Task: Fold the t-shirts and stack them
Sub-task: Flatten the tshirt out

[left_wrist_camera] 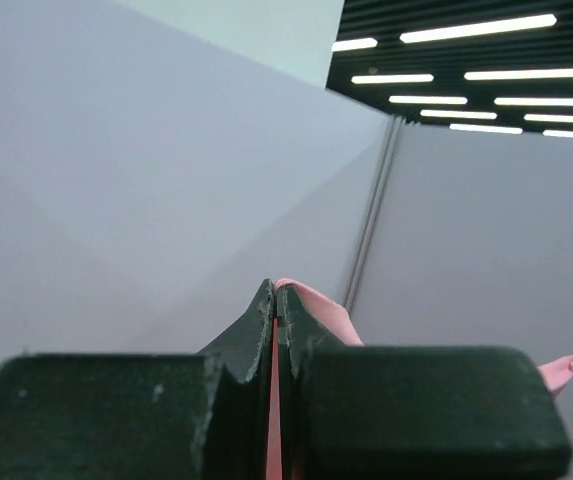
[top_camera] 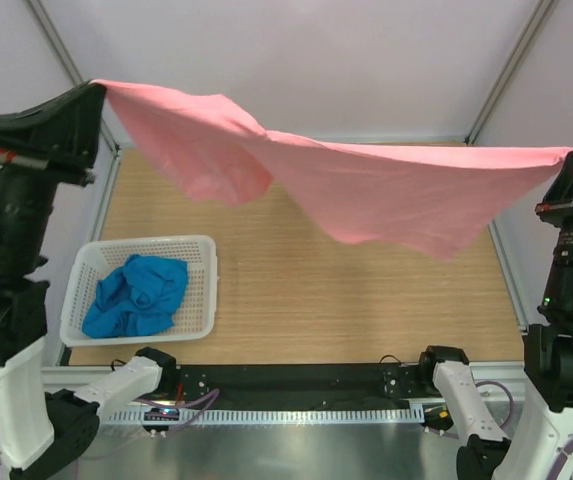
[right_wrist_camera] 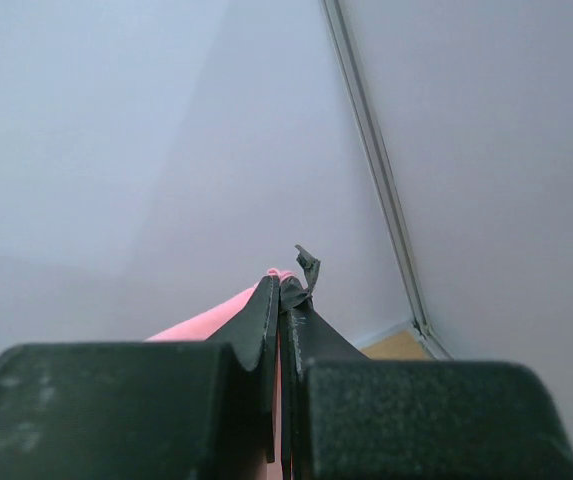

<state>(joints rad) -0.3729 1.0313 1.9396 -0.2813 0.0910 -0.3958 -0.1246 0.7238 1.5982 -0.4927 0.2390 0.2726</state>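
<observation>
salmon pink t-shirt point(top_camera: 366, 190) hung stretched in the air above the bench point(top_camera: 366, 300), held by two opposite edges. left hand point(top_camera: 94, 92) was raised high at far left, its fingers pressed together on one edge of the cloth; left wrist view showed a thin pink strip pinched between them. right hand point(top_camera: 569, 160) was raised at far right, clamped likewise on the other edge. cloth sagged in the middle, with one loose fold drooping nearer the left. bright blue t-shirt point(top_camera: 138, 295) lay crumpled inside the white perforated basket point(top_camera: 204, 300) at the bench's near left corner.
</observation>
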